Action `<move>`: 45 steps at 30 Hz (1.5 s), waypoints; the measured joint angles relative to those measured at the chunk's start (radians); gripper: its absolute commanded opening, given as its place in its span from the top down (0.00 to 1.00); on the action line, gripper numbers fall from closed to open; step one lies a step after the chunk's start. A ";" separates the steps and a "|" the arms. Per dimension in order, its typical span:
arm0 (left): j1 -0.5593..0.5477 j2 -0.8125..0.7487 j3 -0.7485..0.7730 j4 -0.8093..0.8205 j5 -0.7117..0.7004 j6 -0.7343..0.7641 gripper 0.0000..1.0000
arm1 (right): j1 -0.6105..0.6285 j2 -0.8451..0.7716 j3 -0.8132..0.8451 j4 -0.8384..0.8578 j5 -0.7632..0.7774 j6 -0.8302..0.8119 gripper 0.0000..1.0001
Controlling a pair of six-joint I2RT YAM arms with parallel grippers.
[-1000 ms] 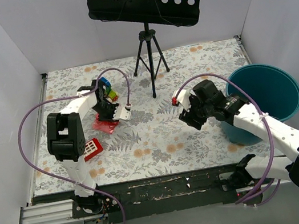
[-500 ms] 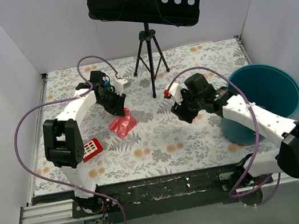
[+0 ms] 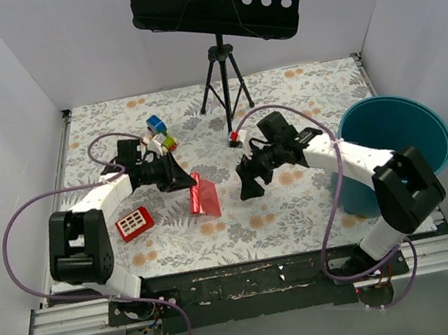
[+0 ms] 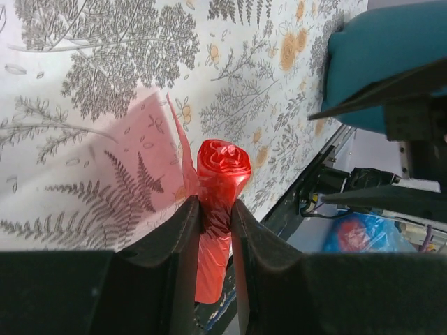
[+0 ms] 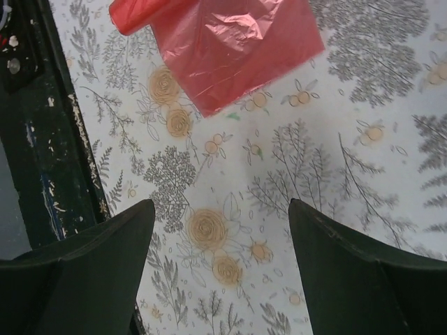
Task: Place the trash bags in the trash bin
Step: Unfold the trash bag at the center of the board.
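The left gripper (image 4: 215, 208) pinches the red trash bag (image 3: 204, 195) by its rolled end; at its 3 o'clock the right gripper (image 5: 222, 209) hangs wide open and empty, the trash bin (image 3: 401, 136) beyond

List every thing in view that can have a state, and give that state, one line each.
trash bag, partly unrolled, one end still rolled
trash bin, upright, open-topped, no trash bag inside
left end effector, shut on the trash bag's rolled end
right end effector, open, empty
music stand, upright on its tripod
red block, lying flat, untouched
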 measured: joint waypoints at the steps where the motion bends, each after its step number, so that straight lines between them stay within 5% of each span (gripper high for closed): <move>1: 0.005 -0.030 -0.029 0.016 -0.002 0.000 1.00 | 0.000 0.027 -0.006 0.024 -0.044 -0.003 0.14; 14: 0.050 -0.207 -0.336 0.069 -0.130 -0.085 0.98 | 0.259 0.272 0.032 0.244 0.039 -0.266 0.14; 22: 0.104 -0.245 -0.433 0.110 -0.192 -0.142 0.77 | 0.323 0.378 0.101 0.246 0.075 -0.330 0.13; 26: 0.103 -0.288 -0.455 0.108 -0.209 -0.148 0.54 | 0.358 0.416 0.134 0.257 0.089 -0.336 0.14; 29: 0.103 -0.317 -0.460 0.095 -0.250 -0.154 0.43 | 0.381 0.442 0.158 0.276 0.120 -0.337 0.31; 36: 0.106 -0.326 -0.452 0.062 -0.328 -0.181 0.39 | 0.408 0.455 0.170 0.301 0.154 -0.318 0.98; 45: 0.110 -0.326 -0.479 0.127 -0.269 -0.201 0.33 | 0.369 0.337 0.175 0.111 0.225 -0.363 0.99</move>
